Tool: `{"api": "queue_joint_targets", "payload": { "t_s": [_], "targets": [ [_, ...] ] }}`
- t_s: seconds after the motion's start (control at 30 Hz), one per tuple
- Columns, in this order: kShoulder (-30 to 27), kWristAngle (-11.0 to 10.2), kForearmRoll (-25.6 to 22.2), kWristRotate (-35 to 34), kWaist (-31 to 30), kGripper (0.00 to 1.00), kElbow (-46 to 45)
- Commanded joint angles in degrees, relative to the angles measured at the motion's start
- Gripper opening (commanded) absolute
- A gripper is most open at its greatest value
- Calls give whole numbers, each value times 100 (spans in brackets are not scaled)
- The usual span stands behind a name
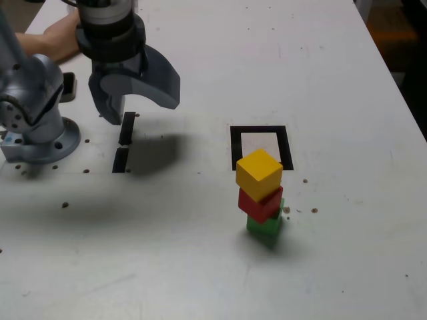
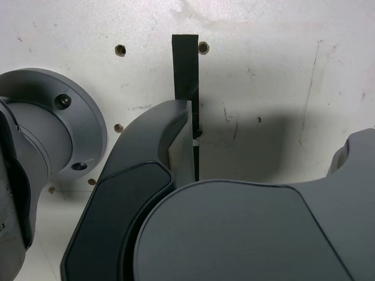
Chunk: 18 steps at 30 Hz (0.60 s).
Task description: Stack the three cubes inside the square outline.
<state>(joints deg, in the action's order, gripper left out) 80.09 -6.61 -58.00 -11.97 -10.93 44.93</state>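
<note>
The gripper (image 1: pixel 133 100) is hanging above the table (image 1: pixel 200 267) with its two grey fingers (image 1: pixel 163 77) spread wide apart and nothing sitting between them. Directly beneath the fingertips two short black strips (image 1: pixel 124 141) are lying end to end on the white surface — in the wrist view one strip (image 2: pixel 185 64) is running out from behind the tip of one finger (image 2: pixel 155 137), while the other finger (image 2: pixel 357 152) is showing at the opposite edge, with bare table and shadow filling the gap.

The three cubes are standing well away from the fingers, toward the exterior view's right and nearer that camera. They are sitting in one stack: the green cube (image 1: pixel 265 225) is resting on the table, the red cube (image 1: pixel 261 201) is lying on it, and the yellow cube (image 1: pixel 259 172) is topping the pile, each turned a little against the one below. The stack is standing just in front of the square outline (image 1: pixel 261 147) — the yellow cube is covering part of its near border, but the green cube's base is not touching it.

The arm's round base (image 1: pixel 37 137) is sitting beside the fingers at the exterior view's left, and a person's hand (image 1: pixel 50 37) is resting on the table behind it.
</note>
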Motion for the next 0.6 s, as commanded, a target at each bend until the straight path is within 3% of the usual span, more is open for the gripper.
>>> {"api": "queue_joint_targets", "payload": {
  "t_s": [0.0, 0.17, 0.4, 0.57],
  "targets": [
    [-40, 17, 15, 9, 11, 92, -15],
    [-4, 104, 12, 17, 11, 92, -35],
    [137, 455, -240, 104, 12, 91, 109],
    [115, 475, -527, 140, 10, 91, 333]
  ]
}}
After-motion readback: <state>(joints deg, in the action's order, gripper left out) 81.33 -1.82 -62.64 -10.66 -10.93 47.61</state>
